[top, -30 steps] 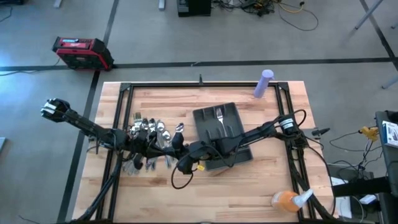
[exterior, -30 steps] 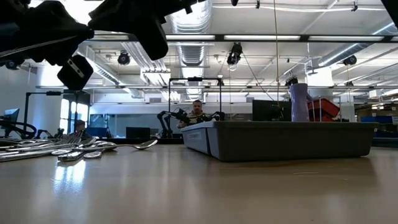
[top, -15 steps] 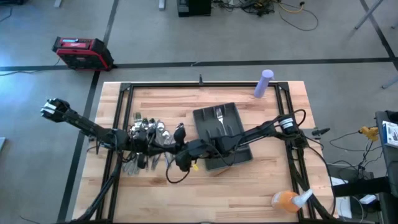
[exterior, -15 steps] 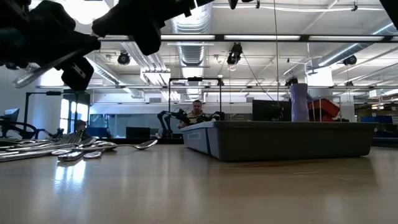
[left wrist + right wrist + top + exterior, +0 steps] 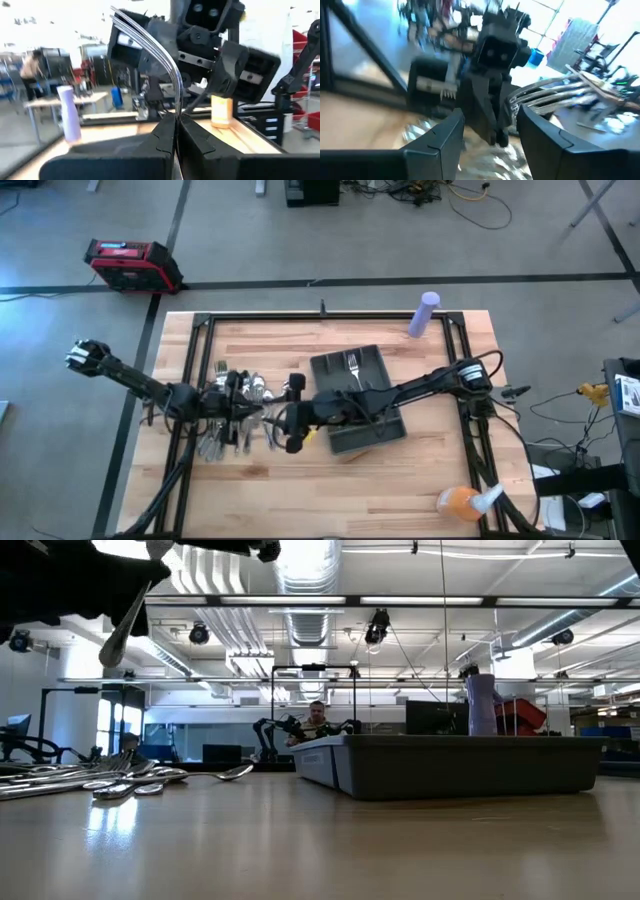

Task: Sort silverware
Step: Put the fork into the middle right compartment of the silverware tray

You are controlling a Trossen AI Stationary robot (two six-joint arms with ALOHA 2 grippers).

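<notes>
The silverware lies in a heap on the table's left half, also showing in the low view. One fork lies in the dark tray. My left gripper is above the heap's right side, shut on a fork whose tined end sticks out past its fingertips. In the low view this slim piece slants down, clear of the table. My right gripper is open, facing the left gripper, with a gap between them. My left gripper pinches the fork between its two fingers, on the shaft below the curved tined end. The fork is lifted clear of the table and the heap. The fingers hide the spot they are on.
A purple bottle stands at the table's far edge. An orange bottle stands at the near right corner. The tray stands right of the table's middle. A black frame borders the tabletop.
My left gripper has risen from the heap with the fork, which has tipped from nearly level to steeply slanted. My right gripper has moved toward the far edge and up, closing in on the left gripper.
</notes>
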